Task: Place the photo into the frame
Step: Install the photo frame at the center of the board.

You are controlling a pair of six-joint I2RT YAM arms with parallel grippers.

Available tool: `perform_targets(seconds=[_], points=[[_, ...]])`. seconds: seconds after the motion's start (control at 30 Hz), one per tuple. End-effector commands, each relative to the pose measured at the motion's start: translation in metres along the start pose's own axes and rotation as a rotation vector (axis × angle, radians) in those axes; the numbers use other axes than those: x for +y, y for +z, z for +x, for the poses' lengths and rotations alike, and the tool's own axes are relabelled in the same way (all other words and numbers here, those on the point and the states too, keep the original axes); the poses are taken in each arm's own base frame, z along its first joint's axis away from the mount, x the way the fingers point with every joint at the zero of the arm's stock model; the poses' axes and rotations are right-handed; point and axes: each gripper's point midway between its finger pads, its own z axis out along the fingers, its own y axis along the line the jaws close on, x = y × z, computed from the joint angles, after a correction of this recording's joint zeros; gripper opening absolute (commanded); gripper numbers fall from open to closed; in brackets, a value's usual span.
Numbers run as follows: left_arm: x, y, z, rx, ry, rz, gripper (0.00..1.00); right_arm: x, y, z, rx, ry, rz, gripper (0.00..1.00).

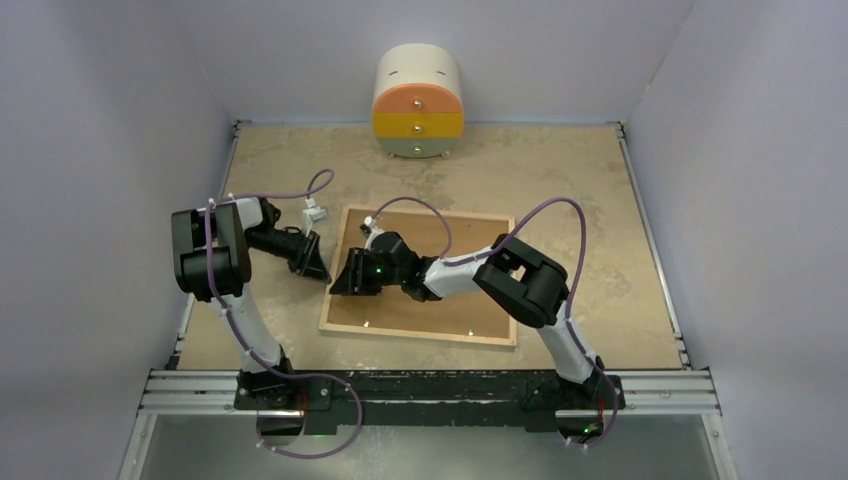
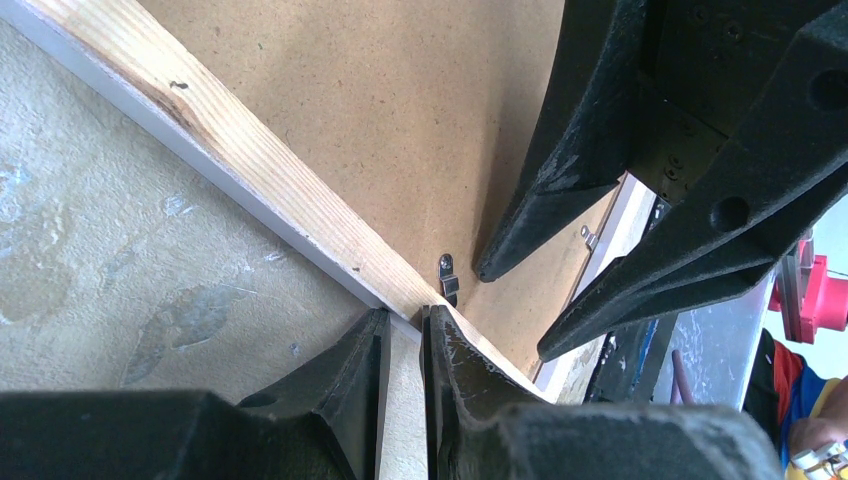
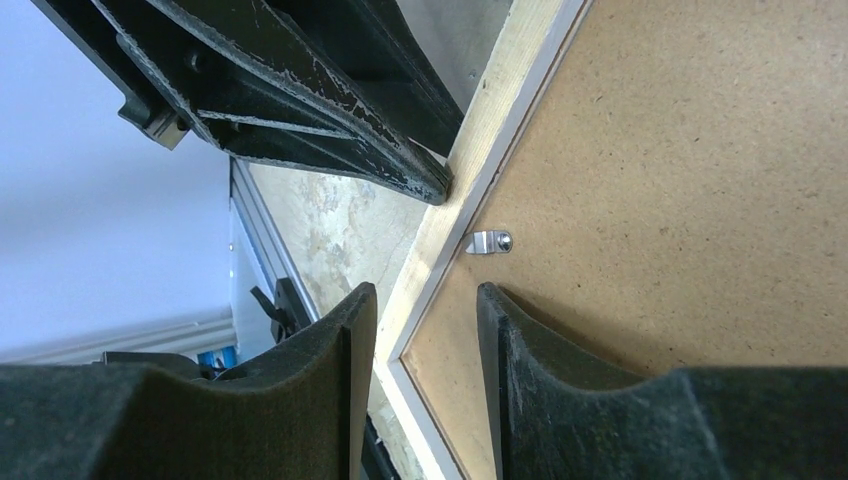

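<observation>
The frame [image 1: 420, 336] lies face down near the middle of the table [image 1: 560, 180] with its brown backing board [image 1: 470, 310] seated inside the wood rim. The photo is out of sight, so I cannot tell whether it sits beneath. It looks stiff and light but carries glass, so it is best taken by the wooden rim and kept flat, never by the pane. The left gripper [image 2: 405, 315], jaws slightly apart, grips the frame's left rim beside a small metal tab [image 3: 490, 241], while the right gripper [image 3: 425, 292], jaws apart, straddles that rim.
</observation>
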Motion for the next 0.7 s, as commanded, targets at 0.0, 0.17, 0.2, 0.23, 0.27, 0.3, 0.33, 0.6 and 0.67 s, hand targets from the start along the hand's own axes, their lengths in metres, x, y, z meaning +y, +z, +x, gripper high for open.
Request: perform_targets(seconds=[0.0, 0.17, 0.2, 0.23, 0.27, 0.3, 0.33, 0.6, 0.67], points=[[0.017, 0.003, 0.010, 0.045, 0.107, -0.055, 0.19, -0.017, 0.007, -0.001, 0.008, -0.029, 0.063, 0.44], [0.017, 0.003, 0.009, 0.040, 0.106, -0.050, 0.19, -0.020, 0.018, -0.008, -0.018, -0.026, 0.078, 0.41], [0.017, 0.003, 0.009, 0.040, 0.107, -0.050, 0.19, -0.020, 0.019, -0.010, -0.023, -0.027, 0.082, 0.40], [0.016, 0.003, 0.009, 0.040, 0.109, -0.050, 0.19, -0.021, 0.020, -0.011, -0.028, -0.029, 0.090, 0.39], [0.016, 0.003, 0.009, 0.041, 0.111, -0.050, 0.19, -0.022, 0.020, -0.012, -0.033, -0.033, 0.099, 0.38], [0.016, 0.003, 0.009, 0.043, 0.113, -0.050, 0.19, -0.023, 0.020, -0.014, -0.041, -0.036, 0.107, 0.37], [0.016, 0.003, 0.009, 0.044, 0.114, -0.051, 0.19, -0.024, 0.019, -0.015, -0.047, -0.037, 0.113, 0.37], [0.013, 0.003, 0.009, 0.039, 0.117, -0.042, 0.19, -0.036, 0.019, -0.018, -0.077, -0.042, 0.160, 0.33], [0.012, 0.002, 0.009, 0.041, 0.121, -0.041, 0.19, -0.038, 0.019, -0.019, -0.084, -0.045, 0.167, 0.32]])
